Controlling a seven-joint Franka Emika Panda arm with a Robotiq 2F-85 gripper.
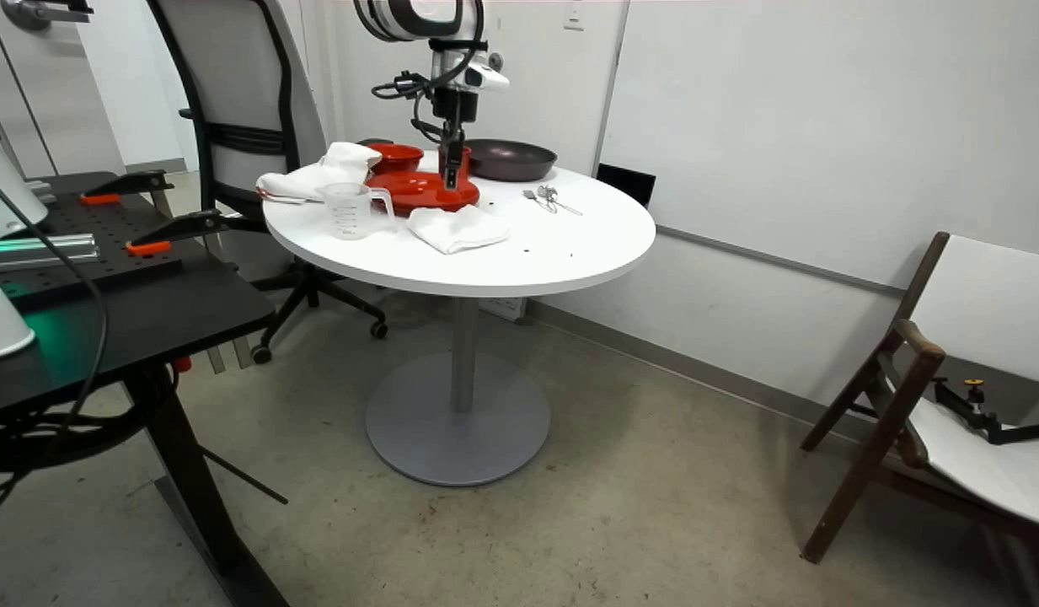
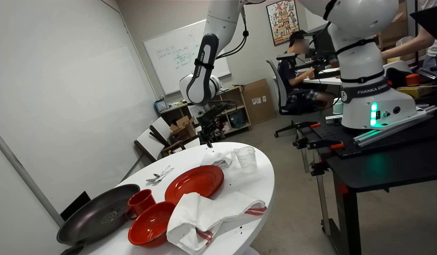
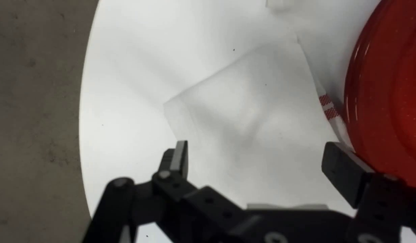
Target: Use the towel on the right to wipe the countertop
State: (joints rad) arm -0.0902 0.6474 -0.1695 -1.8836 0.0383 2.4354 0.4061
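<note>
Wrist view: the tool [image 3: 255, 150], jaws wide apart and gripping nothing, hangs above the towel [image 3: 245, 114] on the round desk [image 3: 127, 101]. In an exterior view, a clear measuring cup [image 1: 347, 212], contents unclear, stands beside the towel; the arm [image 1: 458, 72] ends pointing straight down. In an exterior view, a red bowl [image 2: 151, 226] sits beside a red mug [image 2: 144, 203].

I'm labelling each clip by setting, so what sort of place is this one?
Most likely a robotics lab or office: a robot base lettered FRANKA, a written-on whiteboard and a wheeled office chair all point that way.
</note>
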